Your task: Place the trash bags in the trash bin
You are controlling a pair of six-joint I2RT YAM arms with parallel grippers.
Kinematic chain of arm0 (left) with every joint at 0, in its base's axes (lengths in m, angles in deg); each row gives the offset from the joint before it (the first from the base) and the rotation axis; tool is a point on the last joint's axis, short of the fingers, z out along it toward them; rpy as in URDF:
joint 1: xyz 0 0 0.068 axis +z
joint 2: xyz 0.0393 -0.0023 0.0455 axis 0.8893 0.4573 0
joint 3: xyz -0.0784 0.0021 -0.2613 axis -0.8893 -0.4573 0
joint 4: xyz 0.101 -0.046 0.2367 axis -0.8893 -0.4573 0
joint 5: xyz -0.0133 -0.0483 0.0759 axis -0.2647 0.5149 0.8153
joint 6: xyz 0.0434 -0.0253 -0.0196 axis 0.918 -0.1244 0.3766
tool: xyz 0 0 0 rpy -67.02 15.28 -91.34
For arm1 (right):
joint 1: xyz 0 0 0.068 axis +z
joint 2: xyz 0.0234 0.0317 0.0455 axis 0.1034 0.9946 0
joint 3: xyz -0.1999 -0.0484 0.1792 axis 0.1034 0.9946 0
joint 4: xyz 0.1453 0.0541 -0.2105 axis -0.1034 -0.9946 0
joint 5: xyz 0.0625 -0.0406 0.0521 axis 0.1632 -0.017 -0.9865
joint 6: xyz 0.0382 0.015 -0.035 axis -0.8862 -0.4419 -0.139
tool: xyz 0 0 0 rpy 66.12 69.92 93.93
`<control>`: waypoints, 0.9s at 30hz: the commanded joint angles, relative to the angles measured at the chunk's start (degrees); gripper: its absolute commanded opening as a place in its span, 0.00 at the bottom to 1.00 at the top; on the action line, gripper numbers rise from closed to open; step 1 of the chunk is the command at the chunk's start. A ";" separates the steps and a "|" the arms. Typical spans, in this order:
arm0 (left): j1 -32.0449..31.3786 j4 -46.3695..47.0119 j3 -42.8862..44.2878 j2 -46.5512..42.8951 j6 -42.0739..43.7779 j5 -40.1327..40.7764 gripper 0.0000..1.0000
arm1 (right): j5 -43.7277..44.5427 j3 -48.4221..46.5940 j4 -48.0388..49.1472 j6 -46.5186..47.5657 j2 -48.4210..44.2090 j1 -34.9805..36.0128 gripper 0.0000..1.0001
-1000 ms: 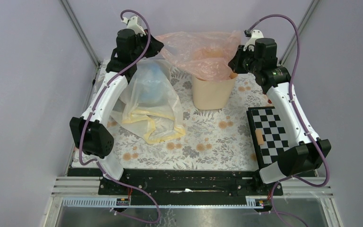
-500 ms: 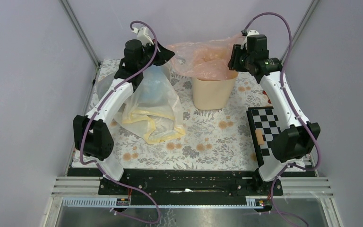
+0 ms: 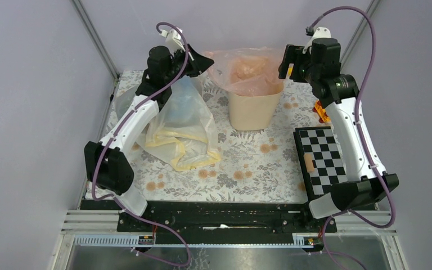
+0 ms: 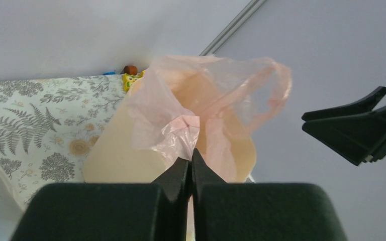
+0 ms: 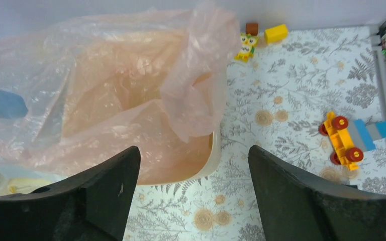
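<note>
My left claw (image 4: 191, 156) pinches thin pale pink plastic bag (image 4: 216, 95); right claw (image 5: 193, 150) wide. Lower it inside cream-beige plastic bin (image 3: 251, 114).

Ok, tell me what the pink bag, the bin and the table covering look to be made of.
The trash bin: likely rigid cream plastic, smooth, matt, walls keeping shape.
The pink bag: probably thin plastic film, translucent, glossy; it crinkles and the bin shows through.
The table covering: flat sheet printed with ferns and flowers; cloth, vinyl or paper, cannot tell.
</note>
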 commanded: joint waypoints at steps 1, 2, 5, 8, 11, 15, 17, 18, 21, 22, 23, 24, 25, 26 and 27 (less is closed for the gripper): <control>-0.55 3.95 2.45 -6.07 -0.93 -1.62 0.00 | 2.73 -4.18 -0.67 0.00 0.31 -0.16 0.86; -0.57 3.95 2.33 -6.82 -0.99 -1.54 0.00 | 2.44 -5.34 -1.19 -0.34 1.04 -0.16 0.87; -0.56 4.01 1.79 -8.02 -1.09 -1.42 0.00 | 2.93 -8.26 -2.37 -2.81 2.95 -0.08 0.87; -0.56 4.01 1.60 -8.46 -1.35 -1.73 0.00 | 4.15 -8.68 -1.41 -4.86 4.10 -0.08 0.88; -0.55 4.01 1.63 -8.57 -1.74 -2.16 0.00 | 2.83 -9.32 -0.69 -5.41 5.91 -0.10 0.88; -0.55 3.92 1.37 -8.75 -1.82 -2.42 0.00 | 3.56 -10.70 -0.93 -6.66 8.67 -0.10 0.80; -0.55 3.38 1.11 -9.03 -1.30 -2.28 0.00 | 6.19 -10.43 -1.26 -6.94 8.49 -0.09 0.69; -0.55 2.91 0.94 -9.32 -0.93 -1.99 0.00 | 7.39 -9.91 -1.28 -6.90 7.93 -0.08 0.64; -0.51 1.44 -0.21 -10.17 0.18 -0.09 0.00 | 11.13 -7.88 -1.20 -6.03 5.75 -0.18 0.46; -0.55 1.12 -0.86 -10.56 0.25 0.55 0.00 | 12.47 -7.20 -1.26 -5.67 5.15 -0.16 0.39; -0.55 0.96 -1.62 -10.90 0.31 0.99 0.00 | 13.79 -6.56 -1.27 -5.18 4.70 -0.16 0.25; -0.55 0.86 -2.50 -11.37 0.08 1.26 0.00 | 15.16 -6.13 -1.62 -4.77 4.34 -0.16 0.15; -0.55 0.71 -3.53 -11.79 -0.20 1.64 0.00 | 16.32 -6.14 -2.71 -4.59 4.08 -0.23 0.09; -0.55 0.30 -5.02 -12.45 -0.86 2.39 0.00 | 17.41 -6.24 -3.85 -4.50 3.89 -0.29 0.03; -0.55 -0.11 -6.37 -13.28 -1.64 3.36 0.00 | 18.24 -6.09 -4.75 -4.49 3.46 -0.26 0.00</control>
